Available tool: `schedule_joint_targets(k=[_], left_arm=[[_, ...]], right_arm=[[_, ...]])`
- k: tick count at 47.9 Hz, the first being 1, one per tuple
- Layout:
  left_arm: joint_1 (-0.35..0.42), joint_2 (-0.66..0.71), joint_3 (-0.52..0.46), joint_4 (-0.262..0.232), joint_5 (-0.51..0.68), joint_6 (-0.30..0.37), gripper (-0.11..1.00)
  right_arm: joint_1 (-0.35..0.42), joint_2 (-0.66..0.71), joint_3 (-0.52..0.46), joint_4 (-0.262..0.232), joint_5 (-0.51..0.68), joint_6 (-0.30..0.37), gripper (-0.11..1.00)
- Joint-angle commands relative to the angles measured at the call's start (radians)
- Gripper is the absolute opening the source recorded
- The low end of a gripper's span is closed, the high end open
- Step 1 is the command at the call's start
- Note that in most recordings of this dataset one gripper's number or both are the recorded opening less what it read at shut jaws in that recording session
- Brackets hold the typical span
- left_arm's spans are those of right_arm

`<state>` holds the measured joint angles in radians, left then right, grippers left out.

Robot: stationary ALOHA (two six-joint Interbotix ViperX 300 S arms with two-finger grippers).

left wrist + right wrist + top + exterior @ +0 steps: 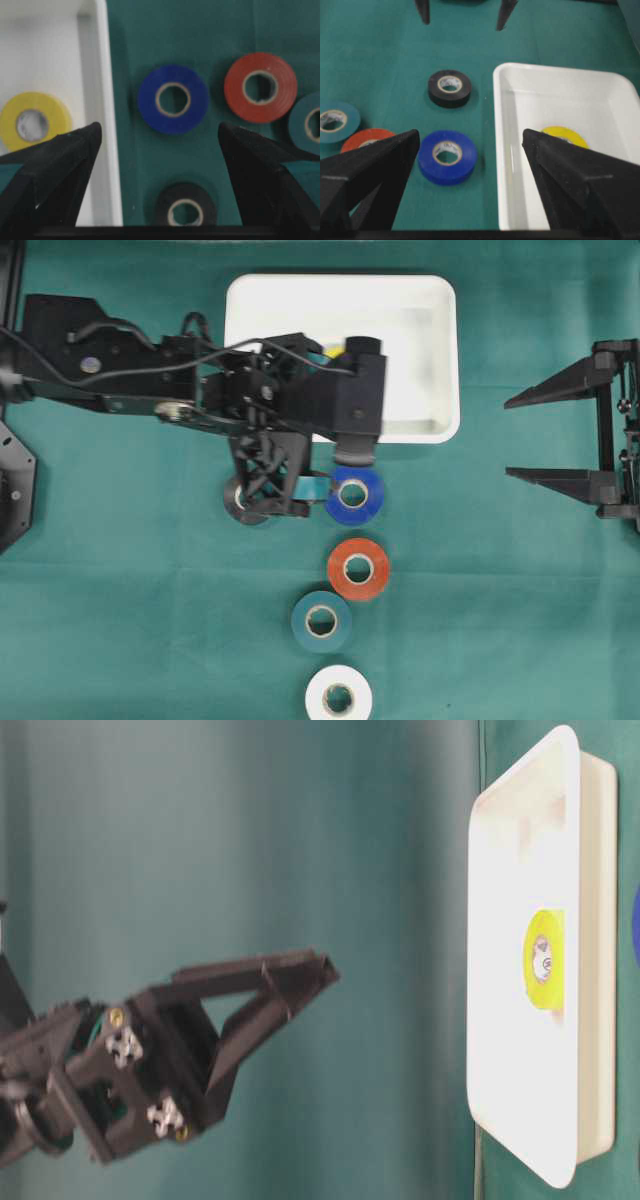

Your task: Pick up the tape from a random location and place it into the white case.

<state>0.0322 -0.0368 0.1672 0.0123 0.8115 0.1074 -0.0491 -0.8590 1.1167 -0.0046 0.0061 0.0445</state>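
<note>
Black tape (173, 99) between open left end effector (160, 145) fingers.

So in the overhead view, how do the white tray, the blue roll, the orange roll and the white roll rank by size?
1. White tray, by far the largest.
2. Blue roll, orange roll and white roll look alike, so no ranking; the white one is cut by the frame edge.

The white case (432, 360) is a shallow rectangular tray with rounded corners and a raised rim, lying flat on the green surface (500, 590). A yellow tape roll (34, 121) lies flat inside it (near one long wall), hole up. Blue (356, 495), red (358, 568), teal (321, 620), white (338, 696) and black (450, 88) rolls lie flat outside.
</note>
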Motion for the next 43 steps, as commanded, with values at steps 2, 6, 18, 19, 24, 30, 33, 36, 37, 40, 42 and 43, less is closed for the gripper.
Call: schedule_joint_targets(k=[2,6,18,19,24,30,33,36,37,40,42,43], left_arm=[[0.006,-0.094,0.04,0.002,-0.009,-0.002,0.91],[0.008,-0.156,0.095,0.002,-0.021,-0.002,0.91],[0.009,-0.391,0.327,-0.002,-0.199,-0.002,0.91],[0.011,-0.417,0.35,-0.003,-0.218,-0.002,0.91],[0.011,-0.506,0.42,-0.006,-0.249,-0.005,0.91],[0.009,-0.601,0.495,-0.008,-0.275,-0.006,0.91],[0.011,-0.646,0.535,-0.008,-0.291,-0.006,0.91],[0.011,-0.687,0.575,-0.009,-0.311,-0.006,0.91],[0.011,-0.703,0.588,-0.009,-0.319,-0.008,0.91],[0.011,-0.742,0.627,-0.012,-0.347,-0.008,0.91],[0.011,-0.775,0.664,-0.014,-0.373,-0.008,0.91],[0.009,-0.788,0.678,-0.014,-0.387,-0.008,0.91]], right_arm=[[0.003,-0.006,-0.029,0.005,0.017,0.002,0.91],[0.003,-0.021,-0.031,0.005,0.032,0.002,0.91],[0.003,-0.055,-0.035,0.002,0.051,-0.002,0.91],[0.003,-0.057,-0.037,0.002,0.051,-0.002,0.91],[0.003,-0.063,-0.037,0.002,0.051,-0.002,0.91],[0.003,-0.075,-0.038,0.002,0.06,-0.002,0.91],[0.005,-0.077,-0.038,0.002,0.064,-0.002,0.91],[0.006,-0.078,-0.038,0.002,0.064,-0.002,0.91],[0.006,-0.078,-0.038,0.002,0.066,-0.002,0.91],[0.006,-0.078,-0.037,0.002,0.066,0.0,0.91],[0.006,-0.078,-0.035,0.002,0.066,-0.002,0.91],[0.006,-0.08,-0.034,0.002,0.064,-0.002,0.91]])
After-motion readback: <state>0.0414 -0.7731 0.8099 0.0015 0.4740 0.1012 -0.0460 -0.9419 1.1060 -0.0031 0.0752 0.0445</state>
